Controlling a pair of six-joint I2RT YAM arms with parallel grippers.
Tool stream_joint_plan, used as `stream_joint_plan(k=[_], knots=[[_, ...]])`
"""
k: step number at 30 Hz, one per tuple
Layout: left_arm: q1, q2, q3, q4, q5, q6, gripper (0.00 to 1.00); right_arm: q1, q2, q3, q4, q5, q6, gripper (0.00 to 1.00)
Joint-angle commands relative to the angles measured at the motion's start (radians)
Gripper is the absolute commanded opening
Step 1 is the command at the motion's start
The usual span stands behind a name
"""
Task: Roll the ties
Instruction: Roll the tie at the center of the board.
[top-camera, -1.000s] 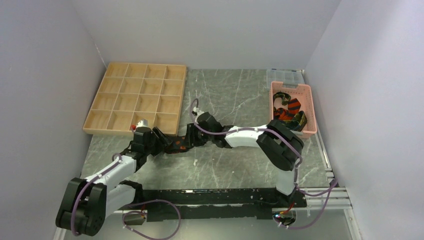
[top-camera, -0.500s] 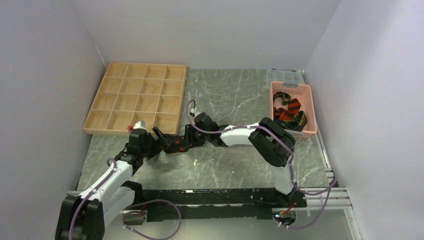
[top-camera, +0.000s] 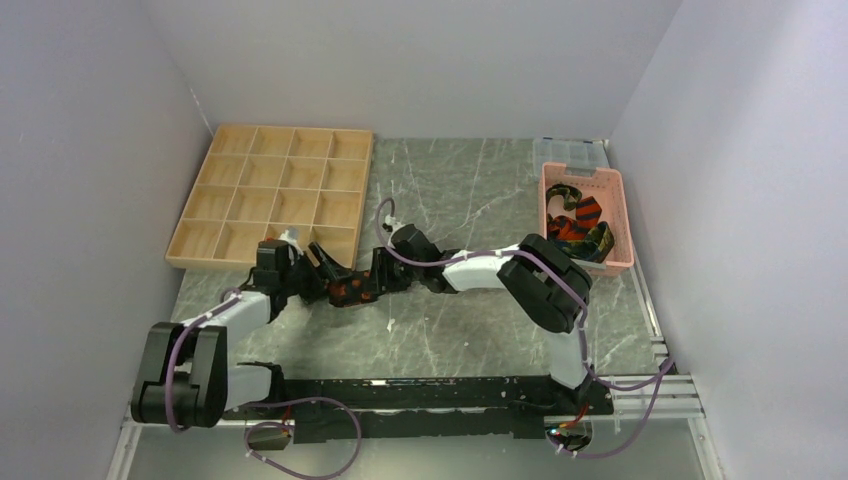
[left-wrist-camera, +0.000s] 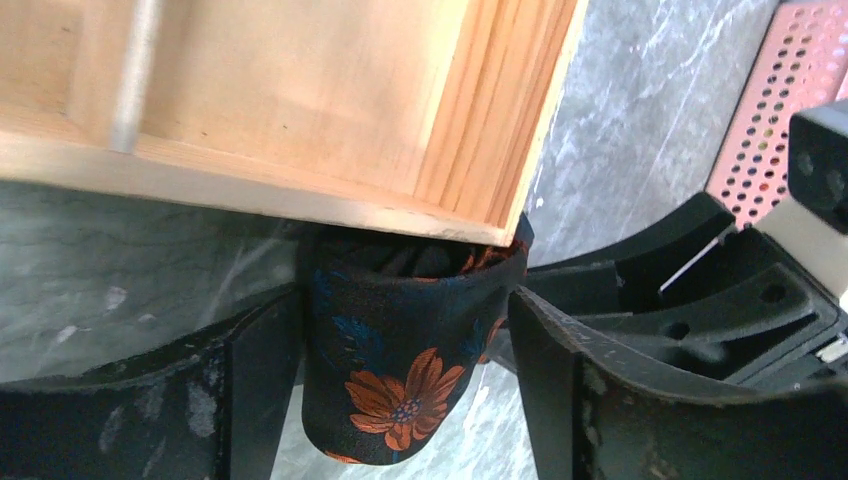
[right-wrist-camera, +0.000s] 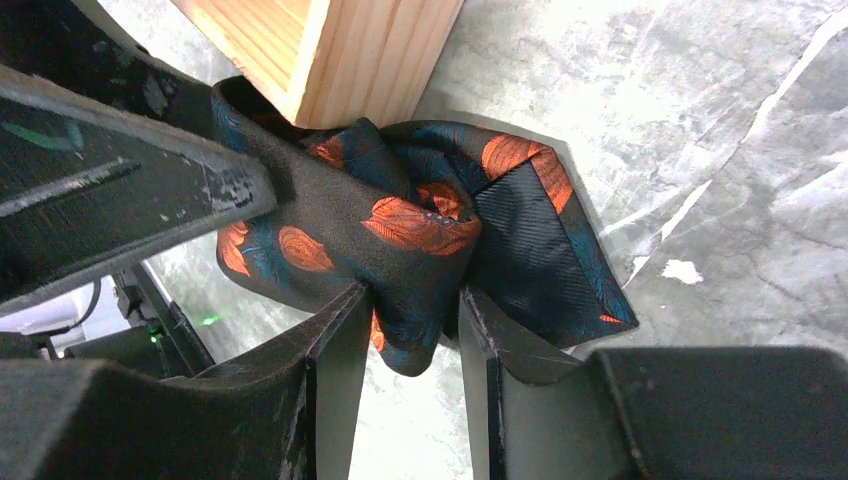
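On the table (top-camera: 470, 330), the wooden tray (top-camera: 270, 195) sits toward 10 o'clock and the pink basket (top-camera: 585, 215) toward 2. The floral tie (top-camera: 350, 290) is bunched at the tray's 5 o'clock corner. The left gripper (left-wrist-camera: 400, 310) hugs the roll on both sides, likely to keep it coiled. The right gripper (right-wrist-camera: 412, 295) pinches a loose fold, probably to feed it in.

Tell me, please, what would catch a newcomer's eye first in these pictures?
The black tie with orange flowers stands out, bunched against the near right corner of the wooden tray and held from both sides by the left gripper and the right gripper. Next comes the pink basket at the far right, with more bright ties heaped inside.
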Motion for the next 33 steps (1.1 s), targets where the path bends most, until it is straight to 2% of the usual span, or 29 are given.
stream_joint_plan(k=[1, 8, 11, 17, 22, 33], knots=[[0.002, 0.029, 0.0, 0.014, 0.105, 0.043, 0.76, -0.029, 0.033, -0.038, 0.026, 0.043, -0.004, 0.42], [0.004, -0.04, -0.06, 0.003, 0.117, 0.03, 0.87, -0.035, 0.042, -0.036, 0.036, 0.033, -0.006, 0.42], [0.004, -0.033, -0.066, 0.019, 0.13, 0.025, 0.88, -0.037, 0.051, -0.036, 0.043, 0.028, -0.003, 0.42], [0.003, 0.085, -0.077, 0.102, 0.189, -0.027, 0.83, -0.038, 0.049, -0.047, 0.052, 0.028, 0.001, 0.42], [0.002, 0.146, -0.097, 0.186, 0.187, -0.061, 0.79, -0.037, 0.042, -0.057, 0.055, 0.03, -0.003, 0.41], [0.002, 0.167, -0.08, 0.184, 0.196, -0.036, 0.62, -0.038, 0.051, -0.053, 0.053, 0.027, -0.001, 0.41]])
